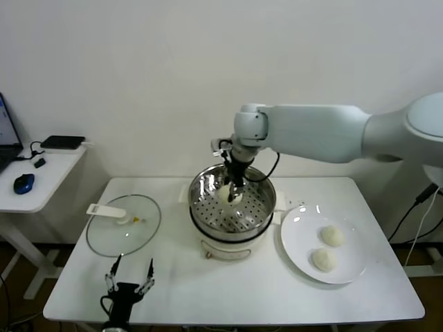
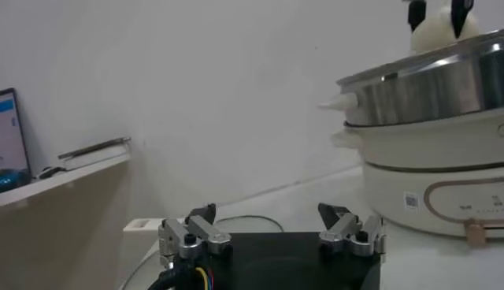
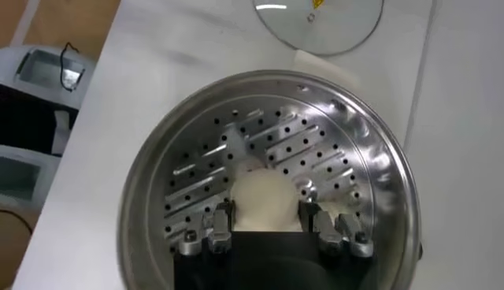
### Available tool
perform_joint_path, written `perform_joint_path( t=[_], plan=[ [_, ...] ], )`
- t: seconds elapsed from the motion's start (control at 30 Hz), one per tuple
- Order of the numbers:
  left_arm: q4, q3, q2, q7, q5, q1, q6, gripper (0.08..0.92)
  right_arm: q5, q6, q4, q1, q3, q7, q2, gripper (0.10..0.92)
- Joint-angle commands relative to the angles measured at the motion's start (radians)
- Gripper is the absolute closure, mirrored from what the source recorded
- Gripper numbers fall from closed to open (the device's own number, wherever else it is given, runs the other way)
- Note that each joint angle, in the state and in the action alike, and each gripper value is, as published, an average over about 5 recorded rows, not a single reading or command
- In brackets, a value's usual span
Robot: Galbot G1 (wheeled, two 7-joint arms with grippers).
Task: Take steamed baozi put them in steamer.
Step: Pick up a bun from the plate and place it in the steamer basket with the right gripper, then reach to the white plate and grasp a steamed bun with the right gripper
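Over the steamer [image 1: 232, 207]: right gripper [image 1: 232, 188] clamping 1 bun [image 3: 266, 201]; best lowering to the perforated floor before releasing. Left gripper [image 1: 129, 277] idling near the table edge, fingers wide apart.

Four baozi in all, one [image 1: 226, 191] over and one in the single steamer [image 1: 233, 207] at centre frame and two [image 1: 332, 236] [image 1: 323, 259] on the one white plate [image 1: 301, 238] at lower right, plus one glass lid [image 1: 124, 225] at left and two grippers [image 1: 232, 185] [image 1: 129, 275].
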Motion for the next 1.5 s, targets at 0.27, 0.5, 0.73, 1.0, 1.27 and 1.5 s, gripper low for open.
perform_joint_path(
  t=[0.27, 0.5, 0.73, 1.0, 1.27, 1.5],
  plan=[
    [0.006, -0.001, -0.049, -0.002, 0.001, -0.002, -0.004, 0.177, -0.087, 0.01, -0.146, -0.152, 0.063, 0.037, 0.07, 0.465],
    [0.011, -0.002, -0.049, -0.003, 0.002, -0.004, -0.009, 0.177, -0.114, 0.035, -0.212, -0.182, 0.094, 0.041, 0.098, 0.468],
    [0.009, -0.003, -0.049, -0.003, 0.007, -0.003, -0.01, 0.177, -0.107, 0.043, -0.202, -0.175, 0.1, 0.041, 0.095, 0.4],
    [-0.005, -0.002, -0.049, -0.001, 0.014, 0.006, -0.001, 0.177, -0.01, 0.057, -0.111, -0.062, 0.051, -0.027, 0.011, 0.217],
    [-0.011, -0.003, -0.049, -0.001, 0.02, 0.017, 0.0, 0.177, 0.049, 0.172, -0.007, 0.169, -0.121, -0.179, -0.202, 0.203],
    [-0.003, -0.001, -0.049, -0.004, 0.023, 0.018, 0.002, 0.177, -0.01, 0.234, 0.134, 0.279, -0.266, -0.218, -0.412, 0.203]
  ],
)
